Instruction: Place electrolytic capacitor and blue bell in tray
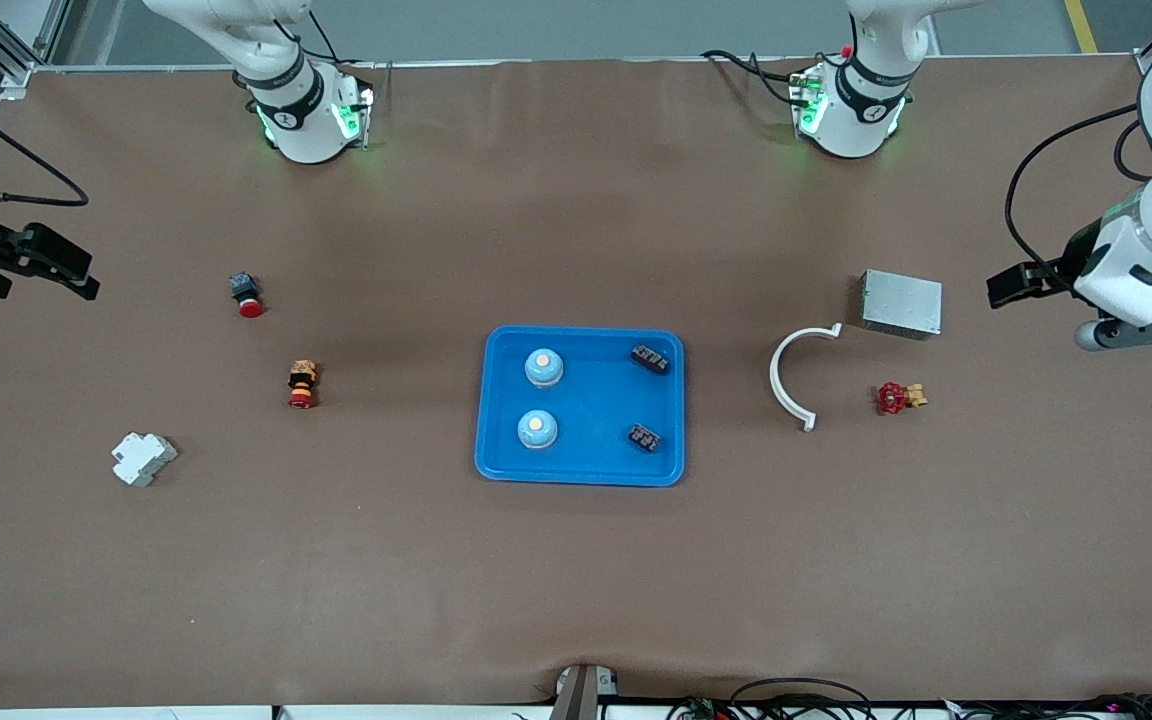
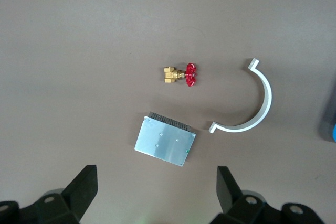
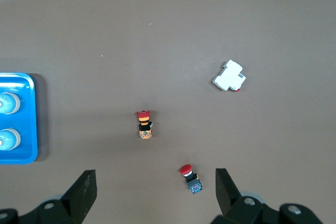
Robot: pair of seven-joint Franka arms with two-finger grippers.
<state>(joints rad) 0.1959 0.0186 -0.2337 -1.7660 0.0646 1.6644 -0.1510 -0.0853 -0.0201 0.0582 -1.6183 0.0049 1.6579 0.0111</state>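
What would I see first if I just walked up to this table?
The bright blue tray in the middle of the table, with two blue bells and two small dark parts in it. Toward the left arm's end lie a white curved clamp and a red-handled valve. Both grippers wait open at the table's ends.

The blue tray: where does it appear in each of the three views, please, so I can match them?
Front view: the blue tray lies mid-table, holding two bells and two dark parts.
Left wrist view: only a sliver of it shows at the frame edge.
Right wrist view: one end shows, cut by the frame edge.
Shared landmark: the tray itself.
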